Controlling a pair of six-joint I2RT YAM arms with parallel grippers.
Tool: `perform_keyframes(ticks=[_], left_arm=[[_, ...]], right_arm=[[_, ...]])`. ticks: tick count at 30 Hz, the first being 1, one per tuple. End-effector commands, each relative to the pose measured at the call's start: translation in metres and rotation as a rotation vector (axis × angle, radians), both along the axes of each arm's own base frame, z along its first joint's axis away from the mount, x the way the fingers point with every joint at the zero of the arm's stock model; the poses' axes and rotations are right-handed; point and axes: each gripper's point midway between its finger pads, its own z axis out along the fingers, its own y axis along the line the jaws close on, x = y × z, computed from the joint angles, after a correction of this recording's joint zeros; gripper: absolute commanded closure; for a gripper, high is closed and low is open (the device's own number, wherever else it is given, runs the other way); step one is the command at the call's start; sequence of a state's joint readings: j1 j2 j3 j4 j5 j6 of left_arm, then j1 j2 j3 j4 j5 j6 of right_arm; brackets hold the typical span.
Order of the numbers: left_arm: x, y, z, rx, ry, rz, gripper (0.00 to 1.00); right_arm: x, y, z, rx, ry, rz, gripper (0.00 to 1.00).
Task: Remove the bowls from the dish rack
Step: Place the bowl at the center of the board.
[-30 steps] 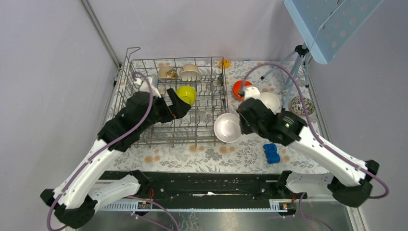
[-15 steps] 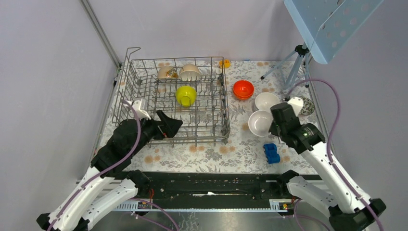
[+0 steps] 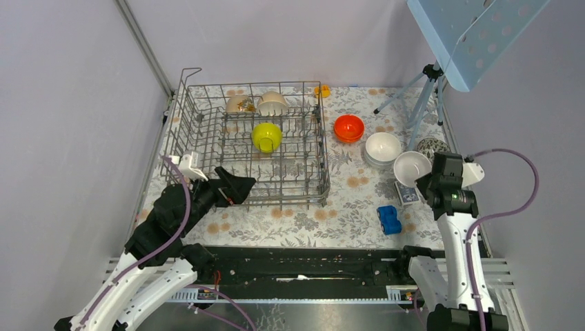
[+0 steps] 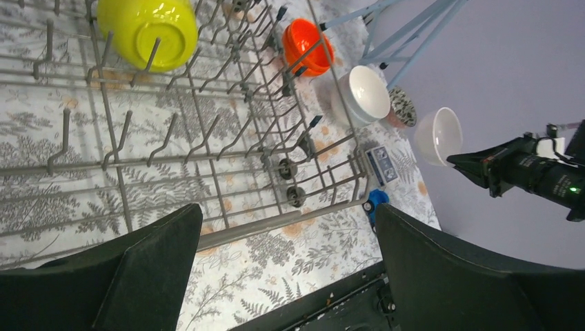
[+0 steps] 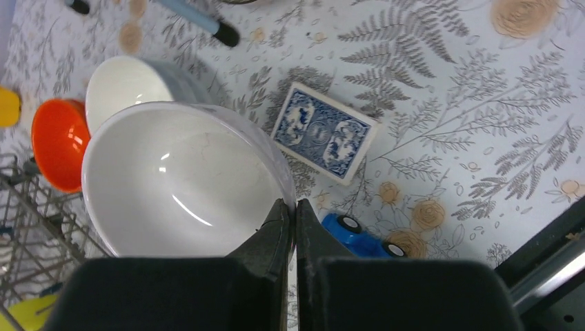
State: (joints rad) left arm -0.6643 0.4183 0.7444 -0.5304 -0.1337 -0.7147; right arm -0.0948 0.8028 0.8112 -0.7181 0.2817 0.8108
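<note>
at the rim of a white bowl point(image 5: 172, 183) the right fingers point(image 5: 276, 234) are pinched tight, holding it above the counter point(image 5: 455, 103) near a blue card deck point(image 5: 324, 133). the left fingers point(image 4: 138, 283) gape wide and empty at the near edge of the dish rack point(image 3: 290, 202). inside the rack sit a yellow-green bowl point(image 3: 266, 136) and two pale bowls point(image 3: 272, 103).

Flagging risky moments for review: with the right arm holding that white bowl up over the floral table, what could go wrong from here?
1. The right gripper pinches the white bowl at one spot on its rim only, so it could swing or slip out.
2. A blue card box and a blue toy car lie just below and beside it. Set down there, the bowl might land tilted and roll.
</note>
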Motion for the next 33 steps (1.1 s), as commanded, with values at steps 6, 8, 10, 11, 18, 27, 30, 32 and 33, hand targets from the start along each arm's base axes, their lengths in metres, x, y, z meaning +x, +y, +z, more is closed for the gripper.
perform_keyframes(ticks=[6,8,10,11,18,27,30,32,33], left_arm=[[0.007,-0.003,-0.023,-0.035,0.090,0.047,0.01],[0.009,-0.005,-0.028,-0.042,0.104,0.051,0.01],[0.012,-0.007,-0.032,-0.046,0.115,0.057,0.01],[0.013,-0.007,-0.034,-0.045,0.120,0.060,0.01],[0.020,-0.012,-0.054,-0.019,0.177,0.072,0.01],[0.021,-0.012,-0.063,0.021,0.204,0.075,0.01],[0.020,-0.009,-0.062,0.010,0.194,0.084,0.01],[0.020,-0.008,-0.060,0.000,0.180,0.091,0.01],[0.020,-0.007,-0.059,-0.005,0.177,0.097,0.01]], right_arm=[[-0.030,-0.052,-0.017,-0.023,0.013,-0.388,1.00],[-0.038,-0.062,-0.021,-0.044,0.049,-0.469,1.00],[-0.042,-0.071,-0.020,-0.069,0.063,-0.519,1.00],[-0.043,-0.075,-0.019,-0.084,0.063,-0.540,1.00],[-0.041,-0.101,-0.024,-0.107,0.080,-0.635,1.00],[-0.043,-0.119,-0.058,-0.044,0.118,-0.695,1.00],[-0.036,-0.122,-0.068,-0.007,0.101,-0.709,1.00],[-0.031,-0.124,-0.071,0.018,0.080,-0.720,1.00],[-0.027,-0.126,-0.071,0.024,0.062,-0.717,1.00]])
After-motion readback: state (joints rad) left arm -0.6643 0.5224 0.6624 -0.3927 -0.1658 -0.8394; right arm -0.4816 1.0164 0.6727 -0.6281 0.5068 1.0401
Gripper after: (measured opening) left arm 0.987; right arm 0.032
